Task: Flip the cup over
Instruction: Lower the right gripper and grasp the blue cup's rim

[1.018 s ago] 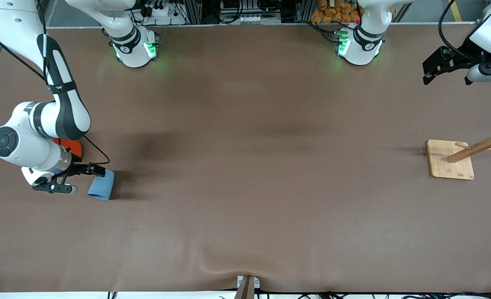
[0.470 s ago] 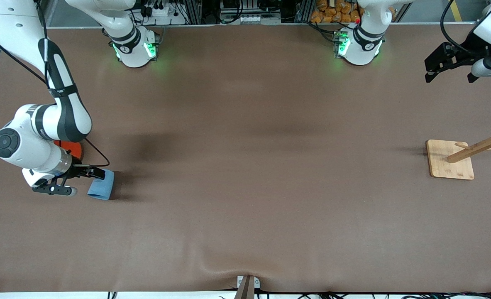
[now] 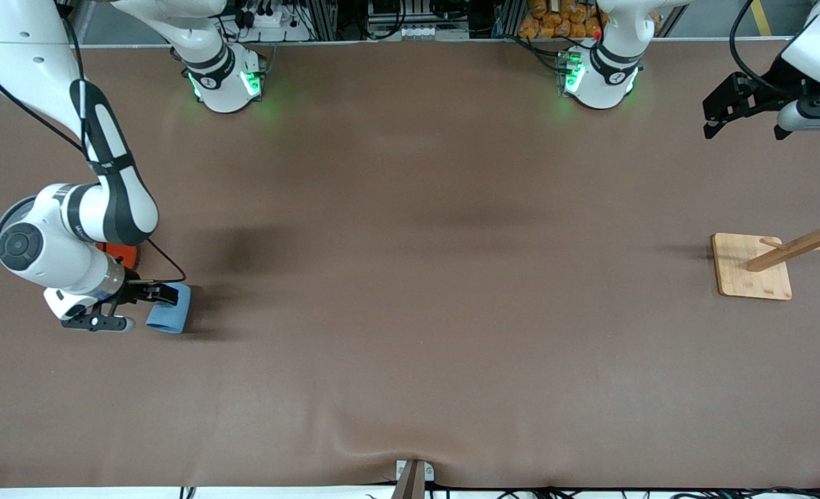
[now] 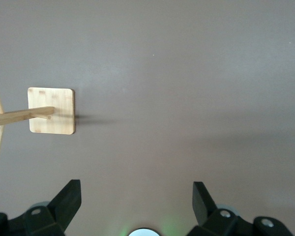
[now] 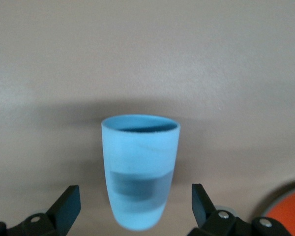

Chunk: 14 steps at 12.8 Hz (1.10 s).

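- Right wrist view: the right gripper [image 5: 135, 209] stands with its two black fingers [image 5: 69, 204] spread wide, one on each side of the cup [image 5: 139, 169], touching neither wall as far as can be seen, so it holds nothing.
- From the front, that right gripper [image 3: 136, 308] is low at the right arm's end of the table, and the cup [image 3: 170, 309] lies on its side on the cloth with its base end between the fingers and its mouth pointing away from the wrist.
- The cup is small, tapered and without a handle, matte light blue with a darker inside showing just under the rim.
- It looks light and stiff, probably plastic; a modest squeeze should do, but a round tapered wall can slide out toward the narrow end, so the best hold is likely across the middle of the body, both pads square on the wall.
- Just beside the gripper, an orange can [image 3: 120, 253] sits mostly hidden under the right arm's wrist, farther from the front camera than the cup.
- The table [image 3: 410, 277] wears a smooth brown cover, slightly rucked at the near edge.
- The left gripper [image 3: 718, 119] waits, spread open and empty, above the left arm's end of the table, where a pale wooden rack [image 3: 753, 267] with slanted pegs stands on a square base.
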Available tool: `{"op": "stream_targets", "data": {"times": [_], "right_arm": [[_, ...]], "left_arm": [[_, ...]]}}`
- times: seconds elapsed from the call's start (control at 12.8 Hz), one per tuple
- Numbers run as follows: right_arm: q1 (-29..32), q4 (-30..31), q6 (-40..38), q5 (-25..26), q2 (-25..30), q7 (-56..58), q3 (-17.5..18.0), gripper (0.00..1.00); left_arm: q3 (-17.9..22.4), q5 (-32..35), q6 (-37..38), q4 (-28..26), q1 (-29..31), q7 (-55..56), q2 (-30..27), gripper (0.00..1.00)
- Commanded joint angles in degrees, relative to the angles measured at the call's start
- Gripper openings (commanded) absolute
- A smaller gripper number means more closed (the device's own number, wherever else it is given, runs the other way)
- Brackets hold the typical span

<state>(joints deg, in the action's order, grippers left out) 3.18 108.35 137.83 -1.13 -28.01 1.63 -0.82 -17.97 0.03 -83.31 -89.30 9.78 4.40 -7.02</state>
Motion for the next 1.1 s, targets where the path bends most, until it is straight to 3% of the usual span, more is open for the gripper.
{"op": "stream_targets", "data": {"times": [0.0, 0.39, 1.02], "right_arm": [[0.08, -1.83, 5.24, 0.25, -4.50, 0.74, 0.47, 1.00], [-0.63, -3.58, 7.28, 0.60, -7.76, 1.18, 0.47, 1.00], [-0.71, -1.57, 6.23, 0.51, -6.54, 12.33, 0.47, 1.00]], "left_arm": [[-0.22, -1.17, 0.43, 0.18, 0.15, 0.17, -0.10, 1.00], [-0.22, -1.17, 0.34, 0.09, 0.50, 0.08, -0.01, 1.00], [-0.14, -1.69, 0.69, -0.52, 0.86, 0.08, -0.02, 1.00]]}}
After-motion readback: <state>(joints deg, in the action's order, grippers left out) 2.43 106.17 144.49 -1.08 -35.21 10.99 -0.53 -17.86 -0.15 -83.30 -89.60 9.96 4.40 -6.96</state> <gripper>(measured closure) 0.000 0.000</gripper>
